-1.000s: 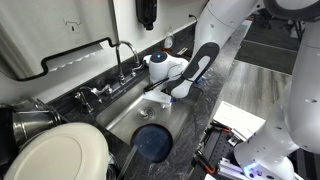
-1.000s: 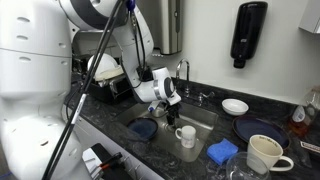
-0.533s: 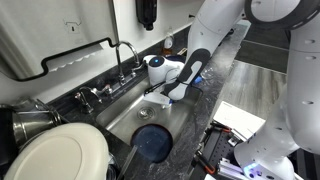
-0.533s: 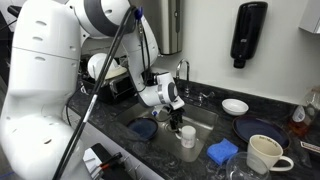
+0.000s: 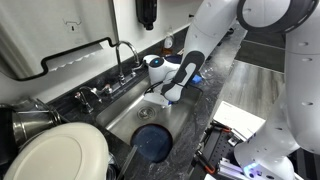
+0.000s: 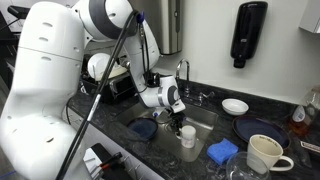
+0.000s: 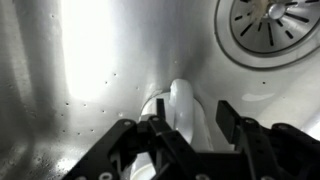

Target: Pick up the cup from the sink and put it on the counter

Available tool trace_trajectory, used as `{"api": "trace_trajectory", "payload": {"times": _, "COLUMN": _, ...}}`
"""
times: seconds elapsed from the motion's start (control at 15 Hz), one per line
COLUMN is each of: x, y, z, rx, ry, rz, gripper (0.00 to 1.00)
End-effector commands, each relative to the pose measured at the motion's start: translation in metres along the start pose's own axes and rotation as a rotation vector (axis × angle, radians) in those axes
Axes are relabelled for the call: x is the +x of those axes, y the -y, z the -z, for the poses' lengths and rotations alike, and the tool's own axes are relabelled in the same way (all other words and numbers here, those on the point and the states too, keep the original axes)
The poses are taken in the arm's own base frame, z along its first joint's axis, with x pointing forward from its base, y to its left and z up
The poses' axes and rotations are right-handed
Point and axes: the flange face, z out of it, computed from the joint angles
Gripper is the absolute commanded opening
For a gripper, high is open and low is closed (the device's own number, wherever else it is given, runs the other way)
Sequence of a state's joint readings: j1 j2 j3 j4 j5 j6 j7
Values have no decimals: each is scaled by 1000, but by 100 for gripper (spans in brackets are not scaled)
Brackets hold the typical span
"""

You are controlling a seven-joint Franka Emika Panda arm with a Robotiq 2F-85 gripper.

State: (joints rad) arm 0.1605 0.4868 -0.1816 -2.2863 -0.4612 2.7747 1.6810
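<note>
Step in hand: the grasp; gripper [image 6: 181,124] is low in the sink [image 6: 205,118], beside the cup [image 6: 188,137], at its handle; cup stands upright on the basin floor toward the near wall, drain [image 7: 270,25] well apart from it; wrist view shows the fingers [image 7: 228,122] spread, one each side of the cup's handle, nothing gripped; can't tell if either is touching it. Next move, as I read it: close squarely on the cup's handle; lift straight up clear of the rim; carry to a bare patch of worktop [image 6: 112,132], avoiding the blue dish [image 6: 143,129].
</note>
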Motion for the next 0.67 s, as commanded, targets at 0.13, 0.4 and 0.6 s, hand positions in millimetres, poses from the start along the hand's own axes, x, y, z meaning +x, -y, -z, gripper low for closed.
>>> {"api": "trace_trajectory", "payload": {"times": 0.13, "x": 2, "y": 4, "z": -4, "rx": -10, "ry": 9, "rz": -7, "gripper": 12}}
{"api": "trace_trajectory", "payload": {"times": 0.4, "x": 3, "y": 4, "z": -3, "rx": -9, "ry": 7, "rz": -22, "gripper": 5}}
{"api": "trace_trajectory", "payload": {"times": 0.6, "x": 4, "y": 0, "z": 4, "rx": -6, "ry": 1, "rz": -32, "gripper": 5}}
